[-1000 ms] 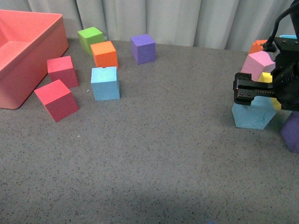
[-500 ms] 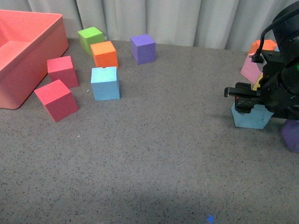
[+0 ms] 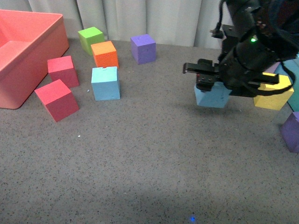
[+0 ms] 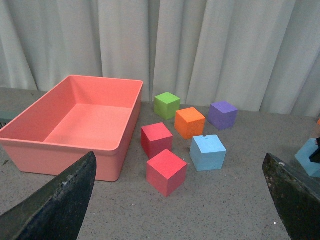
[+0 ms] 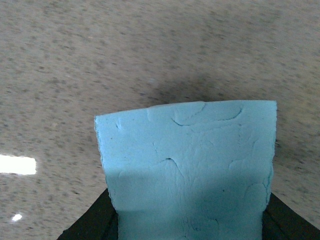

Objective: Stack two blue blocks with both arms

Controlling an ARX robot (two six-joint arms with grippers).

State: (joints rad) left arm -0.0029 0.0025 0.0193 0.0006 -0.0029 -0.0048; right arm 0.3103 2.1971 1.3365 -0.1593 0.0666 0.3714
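My right gripper (image 3: 211,83) is shut on a light blue block (image 3: 211,97) and holds it above the grey table, right of centre. In the right wrist view this block (image 5: 187,170) fills the frame between the black fingers, its face creased. The second blue block (image 3: 105,83) rests on the table at the left, among the coloured cubes; it also shows in the left wrist view (image 4: 208,152). My left gripper (image 4: 180,200) is open and empty, its fingers (image 4: 55,202) wide apart, well back from the cubes. The held block shows at that view's edge (image 4: 309,156).
A large pink bin (image 3: 23,51) stands at the far left. Two red cubes (image 3: 57,99), an orange cube (image 3: 104,53), a green cube (image 3: 90,38) and a purple cube (image 3: 143,48) surround the resting blue block. A yellow cube (image 3: 274,95) and another purple cube (image 3: 292,131) sit at the right.
My right gripper has lifted the blue block off the table and carried it left, away from the cluster of cubes at the right edge. The resting blue block has not moved.
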